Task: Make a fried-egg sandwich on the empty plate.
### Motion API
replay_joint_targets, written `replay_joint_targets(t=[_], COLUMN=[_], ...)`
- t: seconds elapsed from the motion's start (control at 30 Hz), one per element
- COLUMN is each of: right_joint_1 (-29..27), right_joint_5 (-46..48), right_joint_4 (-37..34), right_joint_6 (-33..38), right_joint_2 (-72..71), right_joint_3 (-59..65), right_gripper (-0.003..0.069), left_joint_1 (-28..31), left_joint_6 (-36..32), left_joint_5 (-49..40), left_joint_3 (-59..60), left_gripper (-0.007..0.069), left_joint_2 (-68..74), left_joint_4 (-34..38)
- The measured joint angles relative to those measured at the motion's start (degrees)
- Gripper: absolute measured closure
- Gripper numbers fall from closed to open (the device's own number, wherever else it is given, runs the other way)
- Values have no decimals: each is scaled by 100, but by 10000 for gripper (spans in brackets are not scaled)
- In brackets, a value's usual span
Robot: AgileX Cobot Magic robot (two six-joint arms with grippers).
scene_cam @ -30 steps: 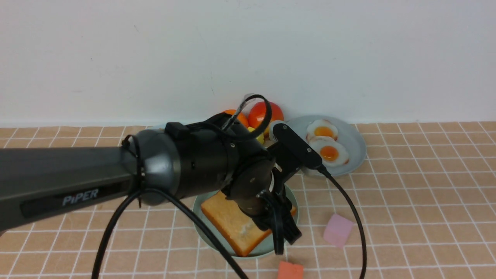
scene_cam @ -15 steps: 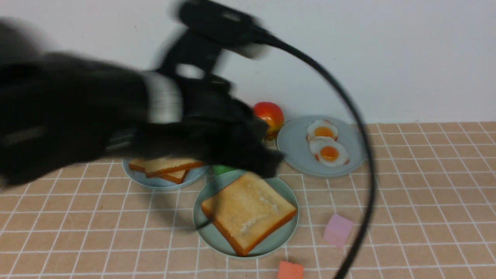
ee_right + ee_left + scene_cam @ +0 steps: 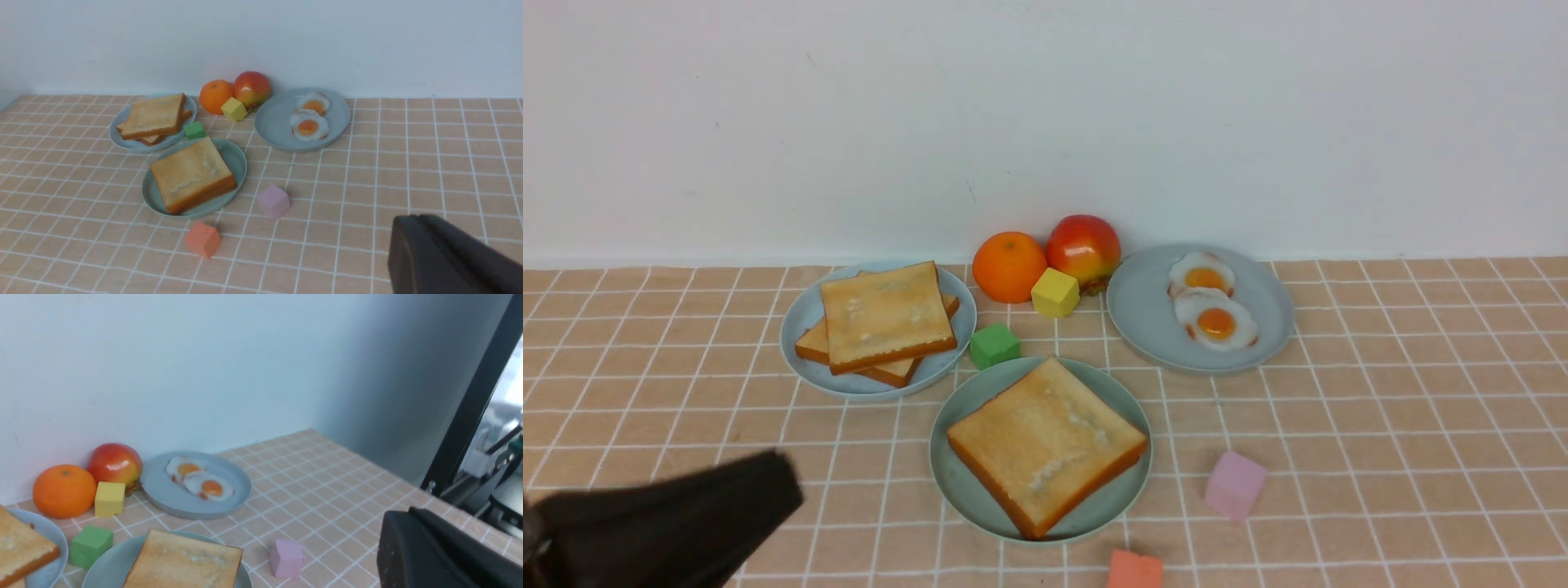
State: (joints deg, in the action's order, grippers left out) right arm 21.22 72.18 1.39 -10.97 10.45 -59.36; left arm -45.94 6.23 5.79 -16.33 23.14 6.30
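The green plate [image 3: 952, 490] sits mid-table toward the front edge, with one toast slice [image 3: 1045, 445] lying flat on it. My left end effector [image 3: 768, 498] is near the front-left corner, jaws pressed together and empty, well apart from the plate. My right end effector [image 3: 408, 249] is likewise closed, empty and well clear.

Toast slice [image 3: 184, 563] lies on the mint plate [image 3: 107, 568]; two fried eggs [image 3: 200, 482] on the grey plate [image 3: 163, 496].

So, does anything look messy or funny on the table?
Nothing is spilled or broken. The toast pile is crooked: its top slice is twisted against the ones below. The single toast sits cornerwise, its corners reaching the rim of the plate. A pink cube and other blocks lie loose nearby.
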Motion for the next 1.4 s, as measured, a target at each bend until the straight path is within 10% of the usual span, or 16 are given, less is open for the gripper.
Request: replay_joint_targets(t=[0.63,1.0,1.4], right_joint_1=[0,-52,-1835], right_joint_5=[-6163,-6325,-6108], right_joint_4=[-12,676,973], right_joint_6=[-550,-550,-745], right_joint_2=[-176,-304,-1086], right_joint_3=[4112,5446,6081], right_gripper=[656,649,673], left_joint_1=[0,0,0], left_joint_6=[13,13,13], left_joint_5=[-249,-260,-266], left_joint_3=[382,382,382], left_gripper=[638,638,634], left_joint_2=[-172,-178,-178], left_joint_4=[7,7,7])
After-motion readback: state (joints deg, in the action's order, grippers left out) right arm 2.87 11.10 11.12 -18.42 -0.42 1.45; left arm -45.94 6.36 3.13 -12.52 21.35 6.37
